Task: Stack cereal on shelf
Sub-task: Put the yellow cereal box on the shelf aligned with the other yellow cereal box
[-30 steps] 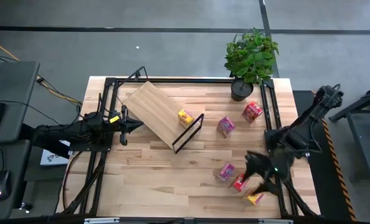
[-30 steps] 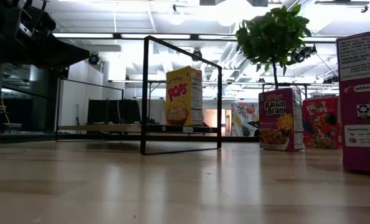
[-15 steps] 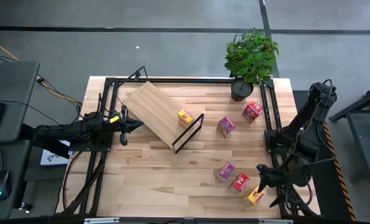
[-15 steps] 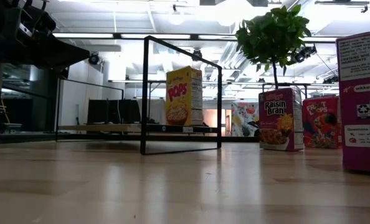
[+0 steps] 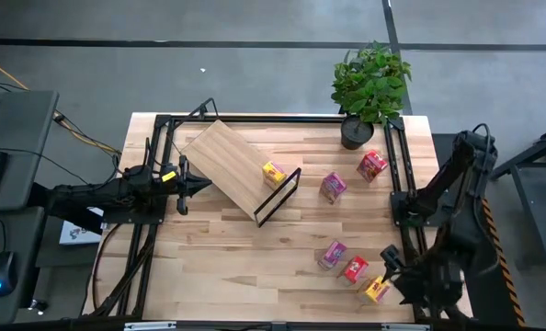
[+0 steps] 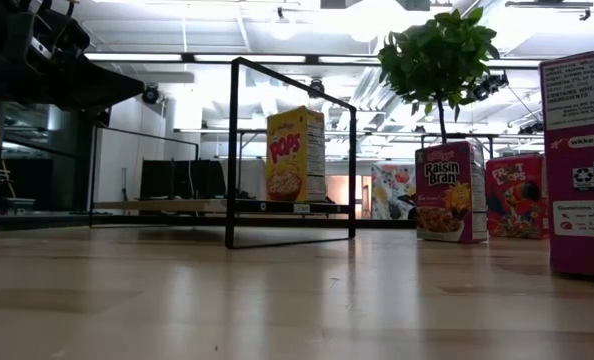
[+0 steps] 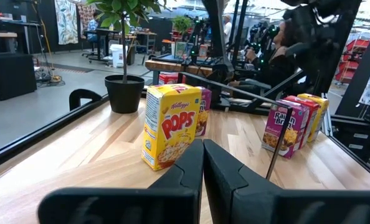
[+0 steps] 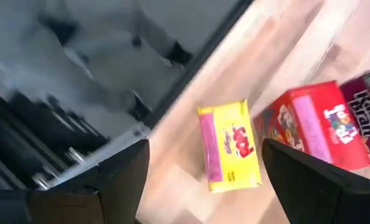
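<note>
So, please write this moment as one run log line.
left gripper: shut, parked beside shelf | right gripper: open, above yellow box | shelf: one yellow Pops box

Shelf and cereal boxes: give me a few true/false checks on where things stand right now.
1. One yellow box stands on the shelf. True.
2. The right gripper holds a red box. False: open, empty, beside the yellow box near the table's front edge.
3. The left gripper is shut. True.
4. Three boxes are on the shelf. False: one; five are on the table.
5. The potted plant is on the shelf. False: it is at the table's back corner.
</note>
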